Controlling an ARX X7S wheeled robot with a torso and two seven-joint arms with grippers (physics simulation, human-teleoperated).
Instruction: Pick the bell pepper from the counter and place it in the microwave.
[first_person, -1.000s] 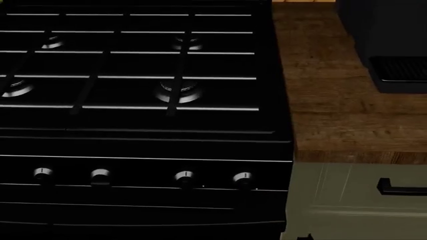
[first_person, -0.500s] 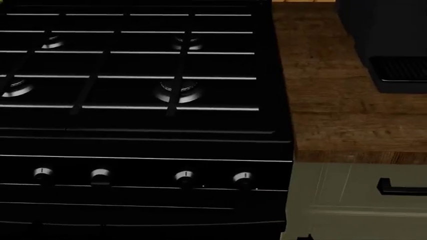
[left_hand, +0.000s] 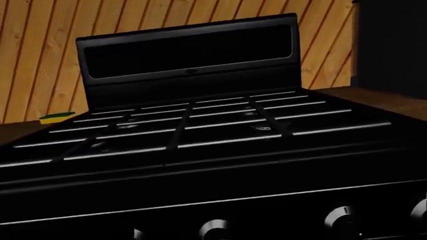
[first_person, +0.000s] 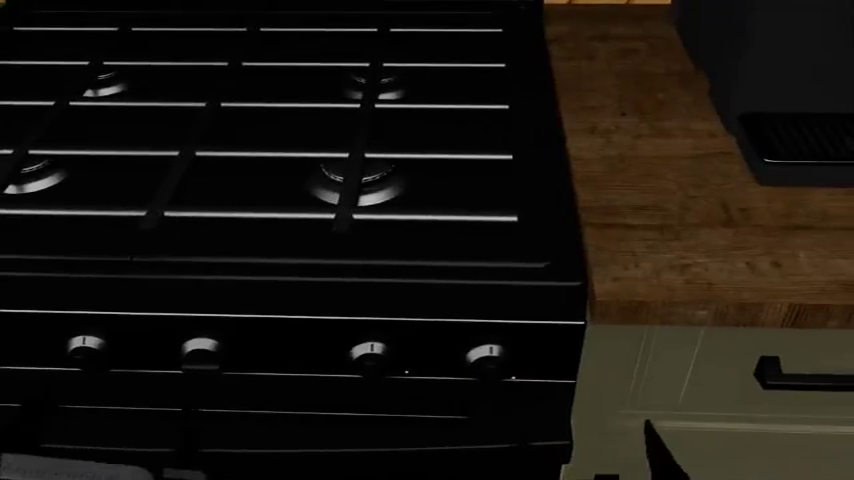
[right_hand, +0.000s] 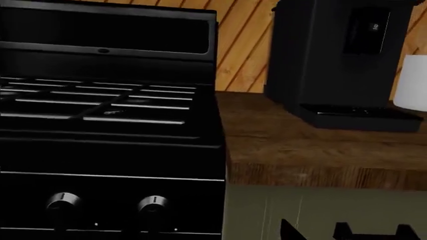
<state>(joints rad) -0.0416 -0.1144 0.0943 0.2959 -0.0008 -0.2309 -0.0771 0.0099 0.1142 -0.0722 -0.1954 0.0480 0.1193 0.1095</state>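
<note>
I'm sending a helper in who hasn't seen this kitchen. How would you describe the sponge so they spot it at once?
Find the black stove against the wood-plank wall. On the counter beside it, on the side away from the coffee machine, lies the sponge. It is small, flat, green and yellow, the only brightly coloured thing there.

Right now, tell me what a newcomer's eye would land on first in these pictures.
The black stove fills most of the head view, four silver knobs along its front. The wood counter lies to its right, bearing a dark coffee machine. No bell pepper shows; a yellow-green sponge lies beyond the stove's far side.
</note>
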